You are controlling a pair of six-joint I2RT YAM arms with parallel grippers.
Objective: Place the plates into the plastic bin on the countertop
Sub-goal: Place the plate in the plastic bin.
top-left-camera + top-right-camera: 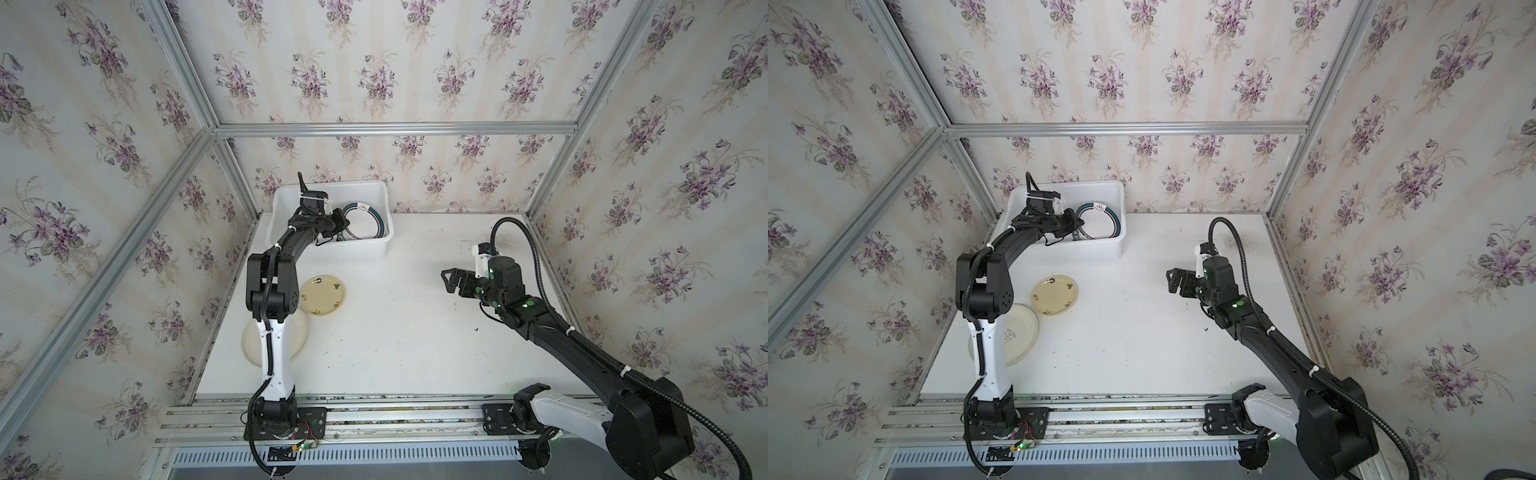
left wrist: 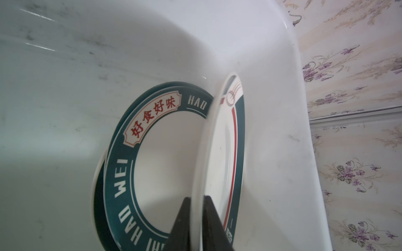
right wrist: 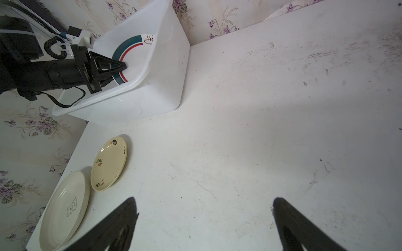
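Note:
The white plastic bin (image 1: 332, 185) (image 1: 1067, 185) stands at the back left of the countertop (image 1: 395, 332). Inside it, a white plate with a dark-green and red rim band (image 2: 224, 152) (image 1: 365, 220) (image 3: 134, 58) stands on edge, leaning against the bin wall (image 2: 272, 108). My left gripper (image 2: 196, 198) (image 3: 125, 65) reaches into the bin, its fingers tight on either side of that plate's rim. A green-lettered plate (image 2: 117, 173) lies flat on the bin floor over a darker one (image 2: 97, 195). My right gripper (image 3: 204, 202) (image 1: 449, 280) hovers open over bare countertop, holding nothing.
Two plates lie on the countertop near its left edge: a small cream one with dark marks (image 1: 323, 295) (image 1: 1054, 296) (image 3: 108, 163) and a larger cream one (image 1: 1021, 328) (image 3: 65, 206), partly under my left arm. Aluminium frame rails and wallpapered walls close in three sides.

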